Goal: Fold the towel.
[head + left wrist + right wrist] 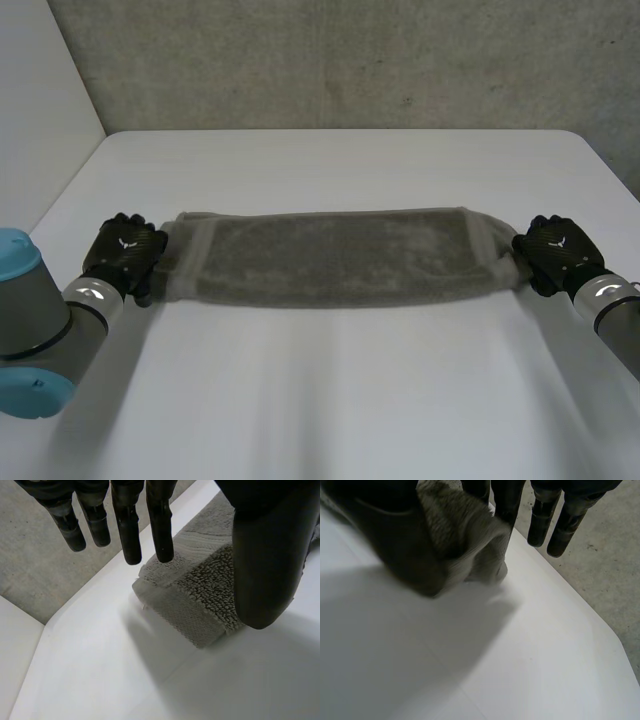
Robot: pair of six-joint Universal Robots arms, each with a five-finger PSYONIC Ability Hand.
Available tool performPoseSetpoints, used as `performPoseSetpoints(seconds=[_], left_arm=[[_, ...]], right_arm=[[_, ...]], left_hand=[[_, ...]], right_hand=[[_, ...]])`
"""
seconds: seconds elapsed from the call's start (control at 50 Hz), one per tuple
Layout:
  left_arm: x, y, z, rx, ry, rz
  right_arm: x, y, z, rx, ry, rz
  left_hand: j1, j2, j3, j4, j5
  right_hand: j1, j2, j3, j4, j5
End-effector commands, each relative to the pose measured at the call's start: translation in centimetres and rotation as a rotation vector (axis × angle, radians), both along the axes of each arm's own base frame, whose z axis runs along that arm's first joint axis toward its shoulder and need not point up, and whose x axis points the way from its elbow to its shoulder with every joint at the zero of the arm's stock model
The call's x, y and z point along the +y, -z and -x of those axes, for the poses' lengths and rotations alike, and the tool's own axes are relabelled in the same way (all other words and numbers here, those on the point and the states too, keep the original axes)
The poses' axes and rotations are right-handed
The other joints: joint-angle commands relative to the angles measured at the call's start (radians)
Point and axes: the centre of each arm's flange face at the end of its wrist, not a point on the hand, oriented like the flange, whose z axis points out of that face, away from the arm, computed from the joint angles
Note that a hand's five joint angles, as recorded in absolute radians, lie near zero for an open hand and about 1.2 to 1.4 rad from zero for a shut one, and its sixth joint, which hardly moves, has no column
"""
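Note:
A grey towel point(330, 258) lies folded into a long strip across the middle of the white table point(330, 400). My left hand point(125, 252) is at the strip's left end. In the left wrist view its fingers point(127, 525) hang straight above the towel's end point(195, 600), the thumb stands apart, and the cloth lies flat on the table, so the hand is open. My right hand point(555, 250) is at the strip's right end. In the right wrist view the towel's end point(465, 535) is bunched and pinched between the thumb point(395, 540) and a finger.
A grey concrete wall point(340, 60) rises behind the table's far edge. A pale wall point(40, 100) stands to the left. Bare table surface spreads in front of the towel, towards me.

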Motion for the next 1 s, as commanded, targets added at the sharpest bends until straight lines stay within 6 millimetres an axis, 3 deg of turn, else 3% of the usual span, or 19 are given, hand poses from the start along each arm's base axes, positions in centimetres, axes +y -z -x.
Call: performPoseSetpoints(seconds=[0.02, 0.28, 0.38, 0.44, 0.56, 0.6, 0.62, 0.66, 0.68, 0.74, 0.78, 0.82, 0.84, 0.86, 0.88, 0.92, 0.94, 0.98, 1.0], left_arm=[[-0.2, -0.5, -0.2, 0.024, -0.011, 0.013], [-0.6, -1.6, -1.1, 0.096, -0.05, 0.024], [-0.6, -2.0, -1.5, 0.106, -0.061, 0.032], [-0.7, -2.2, -1.7, 0.113, -0.068, 0.038], [-0.7, -2.4, -1.9, 0.122, -0.074, 0.039], [-0.7, -2.6, -1.9, 0.126, -0.075, 0.042], [-0.7, -2.6, -1.9, 0.126, -0.075, 0.042], [-0.6, -2.5, -1.9, 0.127, -0.077, 0.039], [-0.6, -2.6, -1.9, 0.128, -0.075, 0.04], [-0.5, -2.6, -1.9, 0.128, -0.074, 0.04], [-0.5, -2.6, -1.9, 0.128, -0.075, 0.042], [-0.5, -2.6, -1.9, 0.128, -0.074, 0.042], [-0.5, -2.7, -1.9, 0.128, -0.074, 0.043], [-0.5, -2.7, -1.9, 0.128, -0.074, 0.043], [-0.5, -2.7, -1.9, 0.128, -0.074, 0.043], [-0.5, -2.7, -1.9, 0.128, -0.073, 0.043], [-0.5, -2.7, -1.9, 0.128, -0.074, 0.043], [-0.5, -2.7, -1.9, 0.128, -0.075, 0.043], [-0.5, -2.7, -1.9, 0.128, -0.074, 0.043]], right_arm=[[-0.5, 0.5, -0.1, -0.021, -0.014, -0.011], [-1.1, -0.2, 0.9, -0.025, -0.006, -0.021], [-2.1, -2.4, 6.4, -0.049, 0.053, -0.029], [-2.8, -3.1, 8.7, -0.042, 0.069, -0.011], [-3.9, -4.5, 11.2, 0.007, 0.095, 0.021], [-4.4, -6.2, 12.3, 0.038, 0.106, 0.042], [-4.4, -6.2, 12.3, 0.039, 0.106, 0.042], [-4.8, -9.0, 12.2, 0.062, 0.096, 0.086], [-4.8, -9.0, 12.2, 0.062, 0.096, 0.086], [-5.1, -11.6, 12.0, 0.078, 0.095, 0.136], [-5.1, -12.7, 11.2, 0.081, 0.076, 0.162], [-4.6, -15.2, 6.7, 0.071, -0.02, 0.231], [-4.6, -15.2, 6.7, 0.071, -0.021, 0.231], [-4.0, -16.4, 3.9, 0.057, -0.08, 0.262], [-4.0, -16.4, 3.9, 0.057, -0.081, 0.263], [-2.2, -17.4, -2.3, 0.034, -0.214, 0.298], [-2.2, -17.4, -2.4, 0.034, -0.214, 0.298], [0.2, -17.4, -9.0, 0.016, -0.334, 0.313], [0.3, -17.4, -9.0, 0.016, -0.334, 0.313]], left_hand=[[-0.104, -0.103, -0.052, -0.059, -0.06], [-0.312, -0.312, -0.052, -0.059, -0.269], [-0.315, -0.315, -0.052, -0.059, -0.272], [-0.315, -0.315, -0.052, -0.059, -0.272], [-0.315, -0.315, -0.052, -0.059, -0.272], [-0.315, -0.315, -0.052, -0.059, -0.272], [-0.315, -0.315, -0.052, -0.059, -0.272], [-0.315, -0.315, -0.052, -0.059, -0.272], [-0.315, -0.315, -0.052, -0.059, -0.272], [-0.315, -0.315, -0.052, -0.059, -0.272], [-0.315, -0.315, -0.052, -0.059, -0.272], [-0.315, -0.315, -0.052, -0.059, -0.272], [-0.315, -0.315, -0.052, -0.059, -0.272], [-0.315, -0.315, -0.052, -0.059, -0.272], [-0.315, -0.315, -0.052, -0.059, -0.272], [-0.315, -0.315, -0.052, -0.059, -0.272], [-0.315, -0.315, -0.052, -0.059, -0.272], [-0.315, -0.315, -0.052, -0.059, -0.272], [-0.315, -0.315, -0.052, -0.059, -0.272]], right_hand=[[0.33, 0.327, -0.044, -0.076, 0.345], [0.33, 0.327, -0.044, -0.076, 0.345], [0.33, 0.327, -0.044, -0.076, 0.345], [0.33, 0.327, -0.044, -0.076, 0.345], [0.33, 0.327, -0.044, -0.076, 0.345], [0.33, 0.327, -0.044, -0.076, 0.345], [0.33, 0.327, -0.044, -0.076, 0.345], [0.33, 0.327, -0.044, -0.076, 0.345], [0.33, 0.327, -0.044, -0.076, 0.345], [0.33, 0.327, -0.044, -0.076, 0.345], [0.33, 0.327, -0.044, -0.076, 0.345], [0.33, 0.327, -0.044, -0.076, 0.345], [0.33, 0.327, -0.044, -0.076, 0.345], [0.33, 0.327, -0.044, -0.076, 0.345], [0.33, 0.327, -0.044, -0.076, 0.345], [0.33, 0.327, -0.044, -0.076, 0.345], [0.33, 0.327, -0.044, -0.076, 0.345], [0.33, 0.327, -0.044, -0.076, 0.345], [0.33, 0.327, -0.044, -0.076, 0.345]])
